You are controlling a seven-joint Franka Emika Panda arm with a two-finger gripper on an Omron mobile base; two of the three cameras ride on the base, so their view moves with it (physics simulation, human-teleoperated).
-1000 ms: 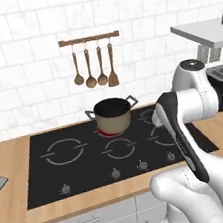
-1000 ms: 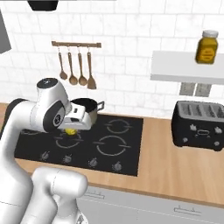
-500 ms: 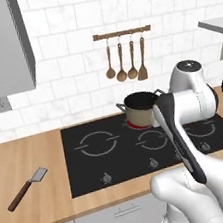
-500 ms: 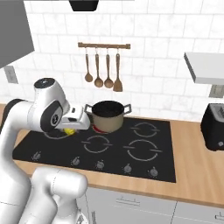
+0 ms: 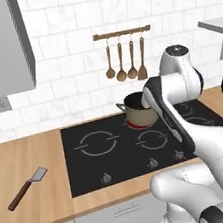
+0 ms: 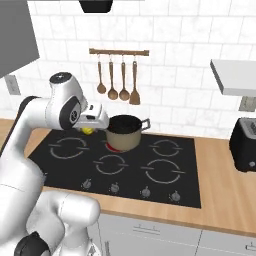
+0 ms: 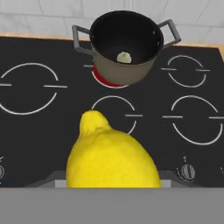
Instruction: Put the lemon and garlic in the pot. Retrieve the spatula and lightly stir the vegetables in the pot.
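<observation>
My gripper point(image 6: 90, 128) is shut on the yellow lemon point(image 7: 111, 159), which bulges up from the bottom of the hand view. From the right base view the lemon point(image 6: 88, 131) hangs over the hob just left of the pot point(image 6: 122, 139). The beige pot point(image 7: 122, 72) stands on the glowing red back burner, ahead of the lemon and apart from it. A pale garlic point(image 7: 124, 57) lies on the pot's dark floor. The spatula point(image 5: 28, 187), silver blade and dark handle, lies on the wooden counter far left of the hob. In the left base view my arm hides part of the pot point(image 5: 136, 116).
The black hob point(image 5: 114, 151) has a row of knobs point(image 7: 188, 171) along its front edge. Wooden spoons and a turner point(image 6: 117, 82) hang on a rail behind the pot. A black toaster point(image 6: 244, 145) stands at the right under a white shelf point(image 6: 235, 77).
The whole picture has shifted as the base drove left; the spatula has come into view on the left counter. My gripper keeps hold of the lemon, now close to the pot.
</observation>
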